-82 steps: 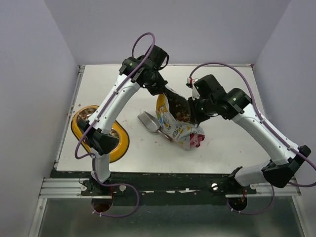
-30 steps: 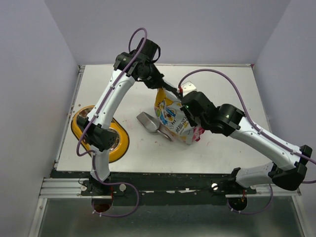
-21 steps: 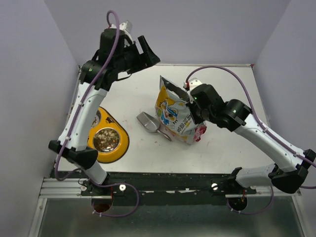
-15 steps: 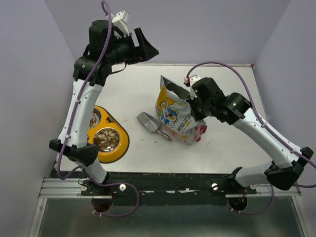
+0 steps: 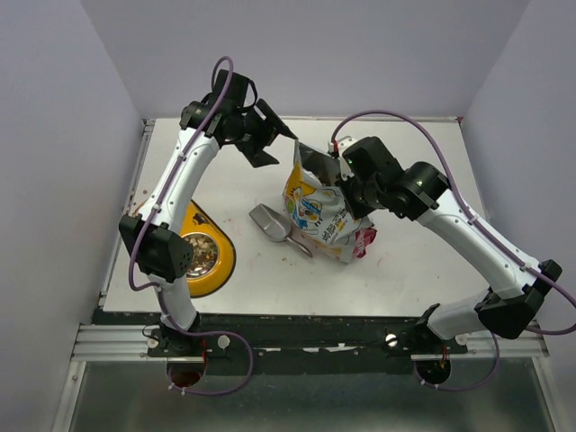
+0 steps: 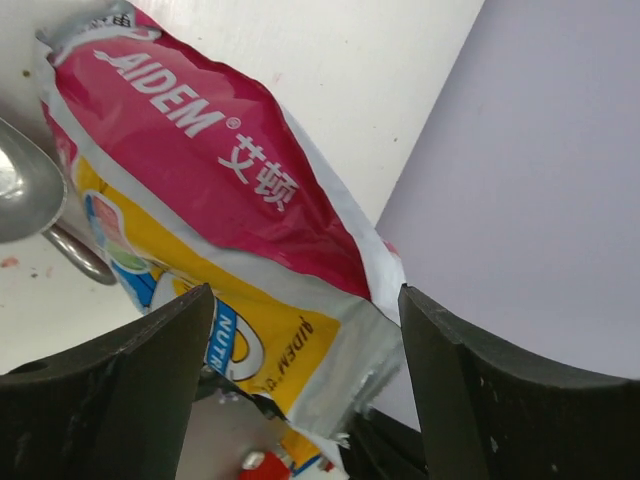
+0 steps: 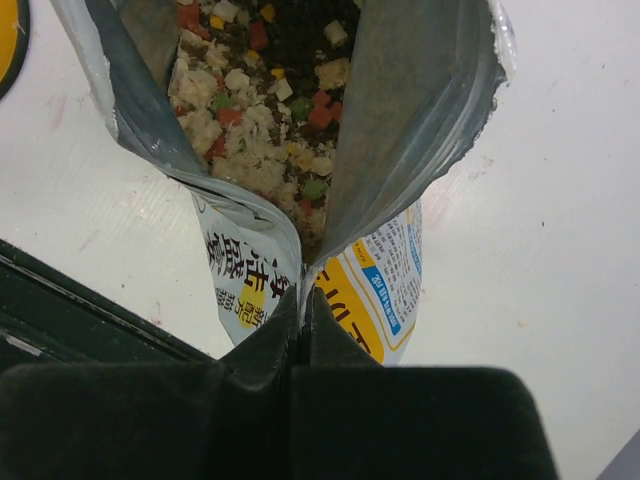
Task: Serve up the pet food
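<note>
The yellow-and-white cartoon-printed bag [image 5: 315, 211] stands upright mid-table with its top torn open. In the right wrist view the pet food [image 7: 270, 100] shows inside it as mixed brown, tan, red and green bits. My right gripper [image 7: 303, 310] is shut on the bag's [image 7: 385, 290] side seam just below the mouth, and from above it [image 5: 345, 184] sits at the bag's right top. My left gripper [image 5: 277, 137] hangs open just left of the bag's top, touching nothing. Its two dark fingers [image 6: 120, 400] frame the bag's red and yellow face [image 6: 230, 200].
A silver metal scoop [image 5: 270, 220] lies on the table left of the bag, also seen as the scoop [image 6: 20, 190] in the left wrist view. The yellow double-bowl feeder [image 5: 216, 265] sits front left, partly behind the left arm, with kibble in a bowl. Walls enclose the white table [image 5: 423, 261].
My left gripper opened and let go of the bag's top, swung up and away, then came back beside it. My right gripper closed on the bag's side and holds it upright.
</note>
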Controlling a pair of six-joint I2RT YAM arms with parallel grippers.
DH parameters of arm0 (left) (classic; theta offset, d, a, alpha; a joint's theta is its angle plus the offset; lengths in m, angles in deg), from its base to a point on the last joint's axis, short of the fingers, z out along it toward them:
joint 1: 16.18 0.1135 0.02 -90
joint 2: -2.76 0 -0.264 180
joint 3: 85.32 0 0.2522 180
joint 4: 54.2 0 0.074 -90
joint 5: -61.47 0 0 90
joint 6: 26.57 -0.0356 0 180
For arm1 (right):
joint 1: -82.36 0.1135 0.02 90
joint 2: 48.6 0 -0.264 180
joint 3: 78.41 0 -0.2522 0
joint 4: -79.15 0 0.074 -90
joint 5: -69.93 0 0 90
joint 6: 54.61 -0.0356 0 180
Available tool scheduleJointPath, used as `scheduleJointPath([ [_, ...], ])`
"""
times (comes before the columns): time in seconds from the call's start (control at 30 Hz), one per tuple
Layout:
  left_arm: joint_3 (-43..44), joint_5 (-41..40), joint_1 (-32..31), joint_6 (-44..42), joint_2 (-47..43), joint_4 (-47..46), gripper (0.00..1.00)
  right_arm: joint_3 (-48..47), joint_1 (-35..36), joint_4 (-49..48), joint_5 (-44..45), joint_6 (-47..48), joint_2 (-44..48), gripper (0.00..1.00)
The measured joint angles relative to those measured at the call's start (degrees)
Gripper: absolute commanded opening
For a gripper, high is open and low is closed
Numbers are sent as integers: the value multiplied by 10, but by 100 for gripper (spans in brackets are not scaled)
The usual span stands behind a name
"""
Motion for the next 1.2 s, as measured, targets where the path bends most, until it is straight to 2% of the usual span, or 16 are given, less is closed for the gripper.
scheduleJointPath([
  [0.27, 51, 2, -31, 100, 6, 33, 84, -8, 0, 3, 0, 5, -6, 1],
  [0.6, 6, -3, -50, 205, -3, 60, 63, -23, 0, 11, 0, 19, -19, 1],
  [0.73, 28, -19, -54, 214, 9, 60, 66, -29, 0, 14, 0, 22, -22, 1],
  [0.93, 52, -42, -61, 211, 24, 59, 77, -31, 0, 16, 3, 24, -23, 1],
  [1.2, 62, -69, -65, 214, 24, 58, 79, -31, 0, 16, 5, 24, -23, 1],
])
